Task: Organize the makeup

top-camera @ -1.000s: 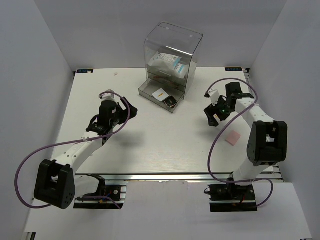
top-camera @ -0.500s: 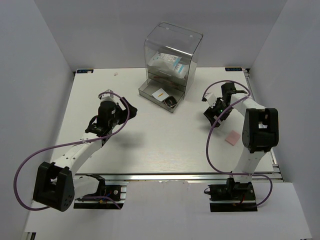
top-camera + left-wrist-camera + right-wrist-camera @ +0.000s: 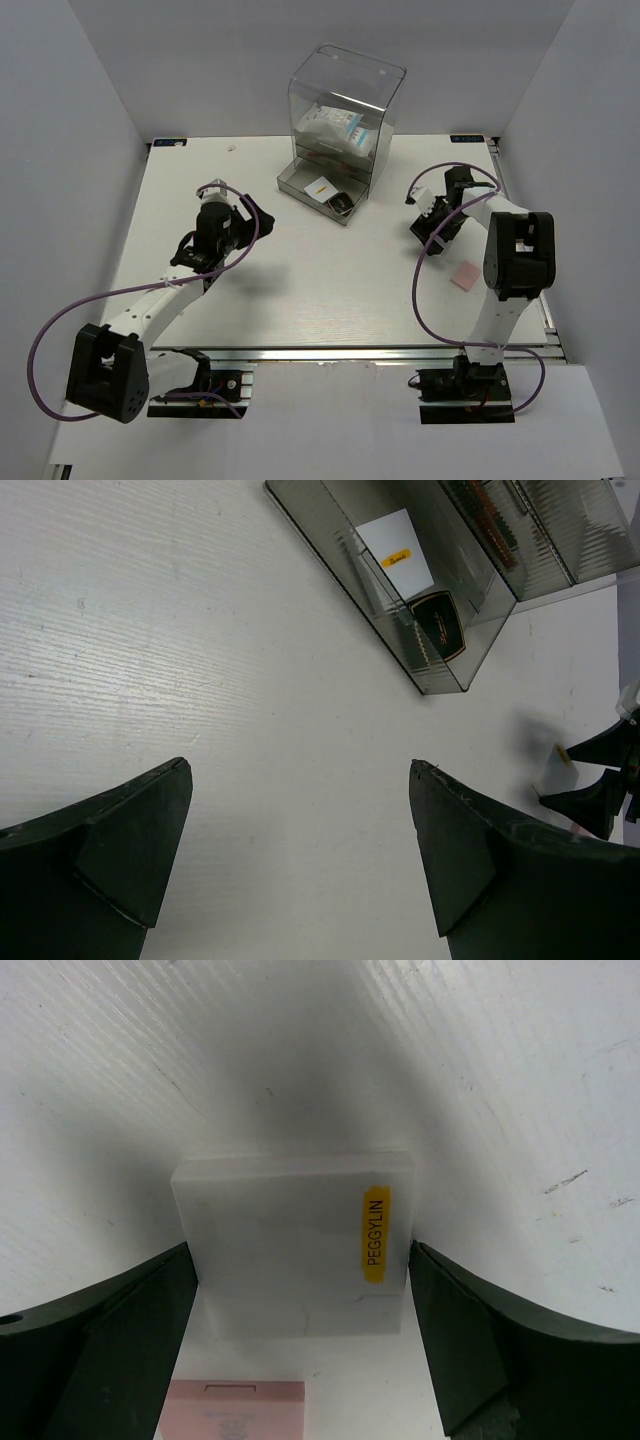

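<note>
The right gripper is open around a white square, one finger beside each of two opposite edges. The square carries a yellow label along one edge. It lies flat to the wrist camera, with a soft shadow on the table behind it. In the top view this gripper is on the right side of the table, about midway between near and far. A pink square lies flat on the table nearer and further right, apart from the gripper. In the right wrist view its edge peeks out below the white square.

The left gripper is spread wide over bare table and holds nothing. It sits left of centre, pointing toward the far right.

Beyond both, at the far middle of the table, stands the clear drawer box. Its bottom drawer is pulled out toward the near side. Inside the drawer lie a second white square with a yellow label and, just beside it, the black compact. The clear packet with white contents sits in the upper compartment.
</note>
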Controlling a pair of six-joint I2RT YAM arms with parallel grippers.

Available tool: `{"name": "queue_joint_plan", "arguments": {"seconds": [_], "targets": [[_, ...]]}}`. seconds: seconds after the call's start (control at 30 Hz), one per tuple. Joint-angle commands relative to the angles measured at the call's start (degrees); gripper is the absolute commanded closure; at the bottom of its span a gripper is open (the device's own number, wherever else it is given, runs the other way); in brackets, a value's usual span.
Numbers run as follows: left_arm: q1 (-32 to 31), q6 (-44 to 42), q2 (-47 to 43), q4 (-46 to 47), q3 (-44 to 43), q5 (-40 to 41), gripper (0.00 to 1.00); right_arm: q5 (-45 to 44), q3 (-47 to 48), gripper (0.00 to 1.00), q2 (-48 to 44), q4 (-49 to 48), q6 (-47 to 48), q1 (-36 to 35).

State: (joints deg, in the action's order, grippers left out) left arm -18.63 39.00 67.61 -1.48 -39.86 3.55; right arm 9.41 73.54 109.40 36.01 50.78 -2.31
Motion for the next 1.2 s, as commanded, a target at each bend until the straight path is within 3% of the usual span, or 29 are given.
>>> {"name": "queue_joint_plan", "arguments": {"seconds": [0.0, 0.17, 0.27, 0.37, 0.4, 0.5, 0.6, 0.9, 1.17], "targets": [[0.0, 0.0, -0.7, -0.2, 0.0, -0.3, 0.02, 0.3, 0.9, 0.11, 2.2, 1.0, 1.9, 0.7], [0.0, 0.0, -0.9, -0.5, 0.0, 0.0, 0.02, 1.6, -0.3, 0.22, 2.1, 0.9, 2.1, 0.8], [0.1, 0.1, -0.5, -0.5, -0.1, -0.2, 0.02, 2.0, -2.3, 0.35, 0.9, -0.3, 1.8, 0.8], [0.0, -0.2, 0.1, -0.7, -1.0, 0.0, 0.02, 3.2, -4.2, 0.52, -1.4, -1.6, 1.7, 0.8], [0.0, -0.3, 0.2, -0.7, -1.2, 0.0, 0.02, 3.9, -4.3, 0.66, -2.0, -1.6, 1.5, 0.7], [0.0, -0.3, 0.2, -0.5, -0.9, -0.2, 0.02, 8.2, -2.8, 0.85, -4.0, 0.2, 1.3, 0.0], [0.0, 0.0, 0.2, -0.1, -0.4, -0.6, 0.02, 13.1, 0.4, 0.94, -5.3, 3.6, 1.5, -2.2], [0.0, 0.2, -2.2, -0.8, 0.7, 0.1, 0.02, 19.2, 6.4, 1.00, -11.4, 2.0, -3.5, -17.4], [0.0, 0.3, -4.1, -2.0, 0.9, 0.6, 0.02, 14.2, 27.0, 1.00, -0.4, -1.8, -20.1, -26.2]]}}
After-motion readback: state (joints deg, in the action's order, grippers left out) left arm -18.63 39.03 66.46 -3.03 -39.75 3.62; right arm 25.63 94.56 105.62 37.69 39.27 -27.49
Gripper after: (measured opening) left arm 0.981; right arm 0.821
